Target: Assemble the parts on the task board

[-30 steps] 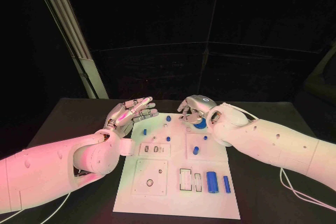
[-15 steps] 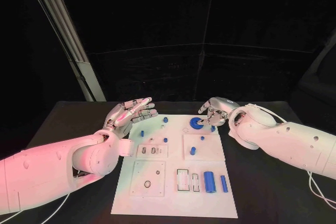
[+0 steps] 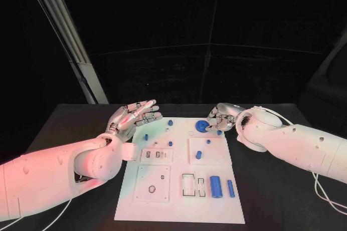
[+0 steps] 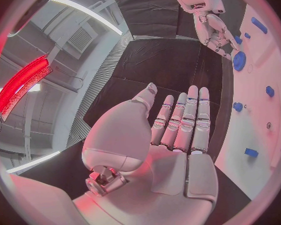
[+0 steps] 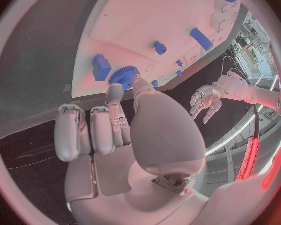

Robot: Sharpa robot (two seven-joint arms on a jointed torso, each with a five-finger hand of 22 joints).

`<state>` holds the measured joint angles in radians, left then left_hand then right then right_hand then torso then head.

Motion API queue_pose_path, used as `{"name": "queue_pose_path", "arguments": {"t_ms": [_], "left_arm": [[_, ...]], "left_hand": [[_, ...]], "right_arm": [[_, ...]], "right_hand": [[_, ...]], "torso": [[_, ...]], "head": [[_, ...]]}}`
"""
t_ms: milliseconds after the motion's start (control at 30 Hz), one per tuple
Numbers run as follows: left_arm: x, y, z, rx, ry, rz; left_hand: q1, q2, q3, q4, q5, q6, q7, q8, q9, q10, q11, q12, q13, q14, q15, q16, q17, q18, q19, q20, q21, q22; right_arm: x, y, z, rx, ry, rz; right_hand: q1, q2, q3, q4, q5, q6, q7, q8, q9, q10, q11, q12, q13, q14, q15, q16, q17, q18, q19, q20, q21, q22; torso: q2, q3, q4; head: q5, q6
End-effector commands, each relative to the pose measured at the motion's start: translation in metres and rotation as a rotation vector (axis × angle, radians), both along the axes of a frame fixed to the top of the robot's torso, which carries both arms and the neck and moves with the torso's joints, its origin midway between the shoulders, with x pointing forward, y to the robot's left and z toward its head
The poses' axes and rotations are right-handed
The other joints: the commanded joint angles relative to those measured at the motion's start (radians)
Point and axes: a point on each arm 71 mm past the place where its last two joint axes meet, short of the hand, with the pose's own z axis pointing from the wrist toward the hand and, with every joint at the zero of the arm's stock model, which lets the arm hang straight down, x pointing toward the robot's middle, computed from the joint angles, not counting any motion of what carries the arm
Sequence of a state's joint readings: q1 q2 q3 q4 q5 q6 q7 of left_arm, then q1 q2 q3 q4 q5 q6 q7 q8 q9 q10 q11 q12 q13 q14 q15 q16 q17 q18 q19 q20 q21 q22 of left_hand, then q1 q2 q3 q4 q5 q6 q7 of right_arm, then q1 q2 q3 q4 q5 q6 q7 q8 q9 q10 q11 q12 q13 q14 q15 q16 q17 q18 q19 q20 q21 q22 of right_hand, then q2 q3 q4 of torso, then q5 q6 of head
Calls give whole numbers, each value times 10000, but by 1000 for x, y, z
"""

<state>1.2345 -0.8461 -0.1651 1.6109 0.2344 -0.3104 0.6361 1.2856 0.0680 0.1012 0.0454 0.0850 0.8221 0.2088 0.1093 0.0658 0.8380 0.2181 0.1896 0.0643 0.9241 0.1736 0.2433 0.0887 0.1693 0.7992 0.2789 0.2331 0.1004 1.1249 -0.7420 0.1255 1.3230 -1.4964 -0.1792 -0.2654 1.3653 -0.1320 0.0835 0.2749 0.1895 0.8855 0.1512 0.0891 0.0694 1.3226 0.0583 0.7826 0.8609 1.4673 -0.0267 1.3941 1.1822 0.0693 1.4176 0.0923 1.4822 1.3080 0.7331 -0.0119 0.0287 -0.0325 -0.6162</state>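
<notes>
The white task board [image 3: 181, 176] lies mid-table with several blue parts on it. A blue gear [image 3: 201, 125] lies flat near the board's far edge, with a small blue block [image 3: 219, 132] beside it. My right hand [image 3: 220, 118] is just right of the gear. A fingertip [image 5: 115, 91] and the thumb reach the rim of the gear [image 5: 123, 76], while the other fingers curl in. My left hand [image 3: 134, 118] hovers over the board's far left corner, flat, fingers [image 4: 178, 120] straight, holding nothing.
A blue cylinder [image 3: 215, 185] and a slim blue bar [image 3: 230, 188] lie near the board's front right. Small blue pegs [image 3: 170, 123] stand across the far half, and an oblong piece [image 3: 199, 154] lies mid-board. Black table [image 3: 282, 201] surrounds the board.
My right hand has drawn back to the right from over the gear, which now lies uncovered on the board. The left hand has held still. The camera has shifted a little.
</notes>
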Motion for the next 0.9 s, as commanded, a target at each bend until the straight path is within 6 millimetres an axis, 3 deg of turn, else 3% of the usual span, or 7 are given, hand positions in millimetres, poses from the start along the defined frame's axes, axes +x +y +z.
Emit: {"name": "queue_pose_path", "arguments": {"t_ms": [33,233,633,900], "left_arm": [[0,0,1,-37,-73,-23],[0,0,1,-34,-72,-18],[1,0,1,-43,-64,-39],[1,-1,1,-70,-60,-86]], "left_hand": [[31,35,10,-44,-17,31,545,-37,-4,-82,-15,51,-10,53,-20,43,-17,128,53,10,-25,-14],[31,35,10,-44,-17,31,545,-37,-4,-82,-15,51,-10,53,-20,43,-17,128,53,10,-25,-14],[35,37,21,-57,-17,32,543,-37,-3,-83,-17,54,-10,58,-23,47,-19,129,61,9,-26,-17],[31,36,21,-58,-18,31,544,-39,-4,-85,-17,54,-10,59,-23,47,-20,129,63,9,-26,-18]], "right_arm": [[1,3,0,-24,172,86],[0,8,1,73,12,253],[1,14,1,2,-94,334],[3,18,0,-270,-125,282]], "right_hand": [[125,59,-18,55,22,-1,-5,104,16,190,-15,537,524,405,84,108,136,-197,122,3,78,313],[163,123,-92,64,27,56,-16,181,15,501,-20,1690,1636,443,83,258,426,-240,248,0,163,526],[192,166,-116,43,51,59,-14,205,9,569,-16,2050,2005,462,88,334,576,-261,306,4,203,629],[205,55,-218,39,-58,-66,23,166,-13,563,19,2291,2287,480,116,413,734,-277,346,25,235,707]], "torso": [[3,-6,8],[-1,2,-11],[7,1,-3],[7,1,3]], "head": [[18,-17],[36,-28],[49,-28],[54,-55]]}}
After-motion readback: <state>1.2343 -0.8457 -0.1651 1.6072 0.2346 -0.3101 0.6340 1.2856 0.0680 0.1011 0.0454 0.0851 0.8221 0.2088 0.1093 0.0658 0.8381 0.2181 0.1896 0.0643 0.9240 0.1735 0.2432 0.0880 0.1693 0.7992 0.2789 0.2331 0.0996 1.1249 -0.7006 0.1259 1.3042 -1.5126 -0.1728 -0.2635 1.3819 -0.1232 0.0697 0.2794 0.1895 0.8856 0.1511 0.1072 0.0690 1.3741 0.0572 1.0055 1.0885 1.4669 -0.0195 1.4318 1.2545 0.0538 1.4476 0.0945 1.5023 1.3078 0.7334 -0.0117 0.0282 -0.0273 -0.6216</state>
